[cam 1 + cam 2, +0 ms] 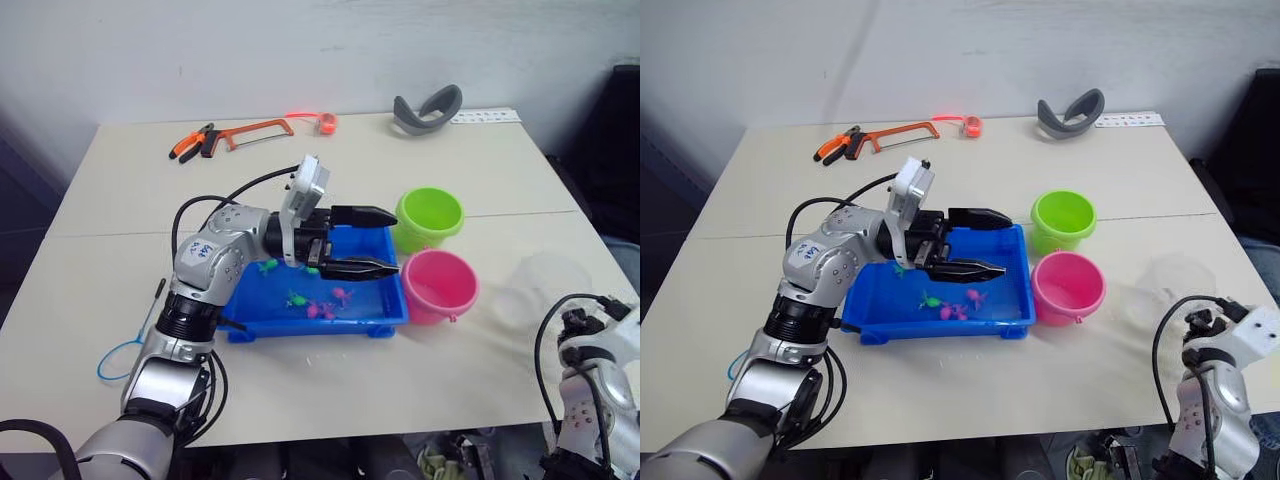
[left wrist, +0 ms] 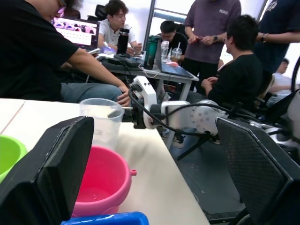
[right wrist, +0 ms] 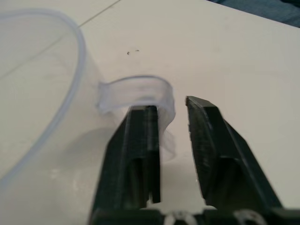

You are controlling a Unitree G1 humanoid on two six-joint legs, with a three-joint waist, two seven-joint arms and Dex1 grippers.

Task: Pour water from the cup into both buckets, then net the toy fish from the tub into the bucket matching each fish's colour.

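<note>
I had the right gripper (image 3: pixel 171 110) part-open, its fingers straddling the cup (image 1: pixel 545 285) handle (image 3: pixel 136 93), gripping nothing. The left gripper (image 1: pixel 378 242) hung wide and empty over the tub (image 1: pixel 300 325), buckets (image 1: pixel 430 220) just beyond its fingertips.

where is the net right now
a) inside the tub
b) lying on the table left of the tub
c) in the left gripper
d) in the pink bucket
b: the net lies flat on the table, to the left of the tub, while the left gripper hangs open and empty over the tub.
</note>
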